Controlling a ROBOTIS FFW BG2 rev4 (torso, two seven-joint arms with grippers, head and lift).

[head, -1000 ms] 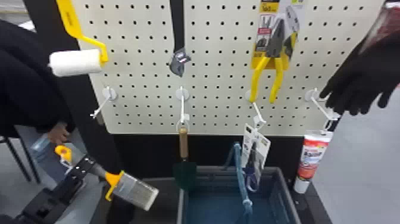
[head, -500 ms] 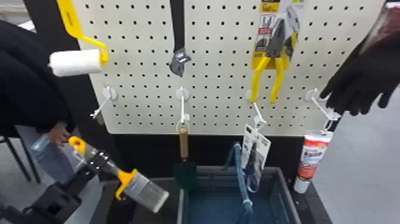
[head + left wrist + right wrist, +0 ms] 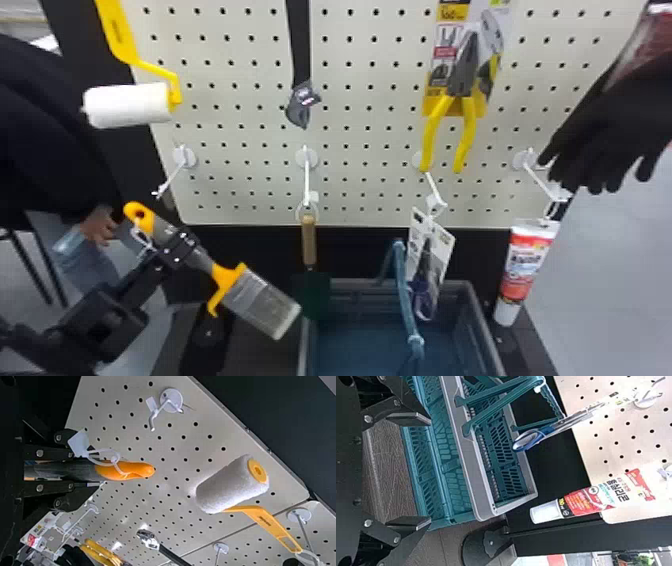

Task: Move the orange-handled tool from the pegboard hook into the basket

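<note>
Here's the left gripper (image 3: pixel 181 247), out at the left in the head view, and its fingers are clamped on the dark part of the grip of the orange-handled tool (image 3: pixel 262 302), a flat brush. The brush is tilted, orange tip up and bristles angled down towards the left edge of the basket (image 3: pixel 489 340), outside it. That tip, looped with a white tie (image 3: pixel 142 237), sits out beyond the lower left corner of the pegboard (image 3: pixel 250 175), off its hook. Over to the right gripper (image 3: pixel 430 471), and its fingers stand wide apart, nothing between the tips, with the basket beyond

Along the board now: the paint roller (image 3: pixel 130 105) by the left edge, the yellow-handled pliers (image 3: pixel 465 75) higher up right of centre, the black gloves (image 3: pixel 610 125) at the right edge. Lower down, the wooden-handled trowel (image 3: pixel 309 240) hangs near the basket's far left corner, the carded scissors (image 3: pixel 424 297) hang by its far edge, and the tube (image 3: pixel 527 260) hangs just outside its right edge
</note>
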